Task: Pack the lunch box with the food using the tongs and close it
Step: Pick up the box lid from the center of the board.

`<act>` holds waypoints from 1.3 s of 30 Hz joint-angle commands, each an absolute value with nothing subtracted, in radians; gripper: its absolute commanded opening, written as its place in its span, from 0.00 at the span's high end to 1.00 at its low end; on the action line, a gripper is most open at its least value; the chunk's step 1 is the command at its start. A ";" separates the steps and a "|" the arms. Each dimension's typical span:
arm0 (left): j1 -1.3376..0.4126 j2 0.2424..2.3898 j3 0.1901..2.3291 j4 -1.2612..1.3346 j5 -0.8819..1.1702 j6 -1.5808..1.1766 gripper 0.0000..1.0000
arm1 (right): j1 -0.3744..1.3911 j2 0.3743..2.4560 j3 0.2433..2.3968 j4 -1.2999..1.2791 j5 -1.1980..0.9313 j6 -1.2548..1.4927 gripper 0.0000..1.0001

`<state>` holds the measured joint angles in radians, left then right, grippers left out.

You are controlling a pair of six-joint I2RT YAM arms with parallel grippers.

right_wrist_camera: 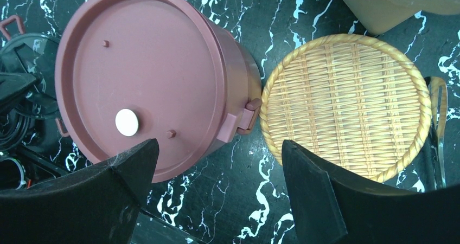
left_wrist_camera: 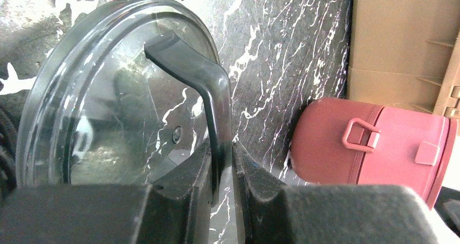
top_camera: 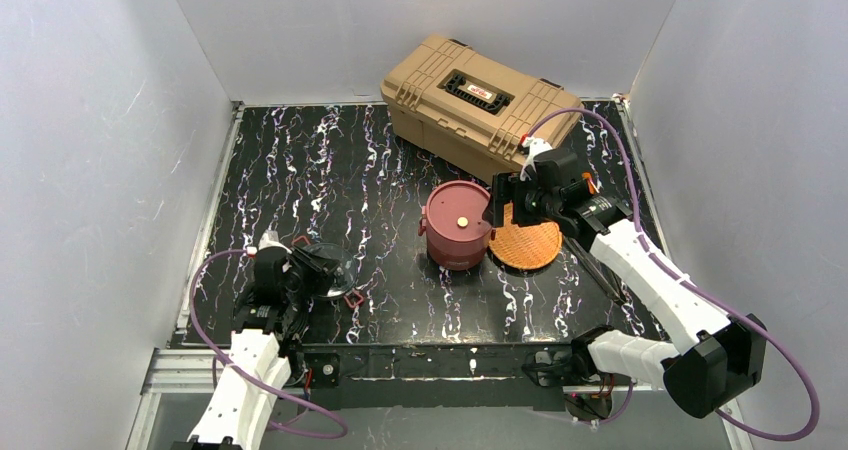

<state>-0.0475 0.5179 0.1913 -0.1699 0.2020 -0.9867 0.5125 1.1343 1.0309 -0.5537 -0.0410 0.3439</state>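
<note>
The maroon lunch box (top_camera: 458,225) stands shut mid-table, its flat lid showing a pale dot (right_wrist_camera: 127,122); the left wrist view shows its clasped side (left_wrist_camera: 369,146). My left gripper (left_wrist_camera: 222,162) is shut on the arched handle (left_wrist_camera: 209,92) of a smoky clear round lid (top_camera: 332,266) at the near left. Open and holding nothing, my right gripper (right_wrist_camera: 219,143) hovers over the gap between the lunch box (right_wrist_camera: 146,76) and a woven plate (right_wrist_camera: 347,103). The thin dark tongs (top_camera: 598,268) lie right of the plate, partly under the right arm. No food is in view.
A big tan toolbox (top_camera: 480,105) sits at the back, just behind the lunch box and the orange woven plate (top_camera: 525,242). White walls enclose the black marbled table (top_camera: 300,170) on three sides. Small red tabs (top_camera: 353,295) show at the clear lid's rim.
</note>
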 commanded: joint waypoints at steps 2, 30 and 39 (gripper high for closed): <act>-0.040 0.519 0.324 -0.323 0.179 -0.926 1.00 | 0.516 1.125 1.131 -0.528 -0.057 0.337 0.09; -0.040 0.484 0.632 -0.417 0.299 -1.250 1.00 | 1.197 1.537 1.295 0.126 0.127 0.341 0.26; -0.040 0.479 0.636 -0.416 0.320 -1.272 1.00 | 1.227 1.697 1.380 0.124 0.103 0.300 0.37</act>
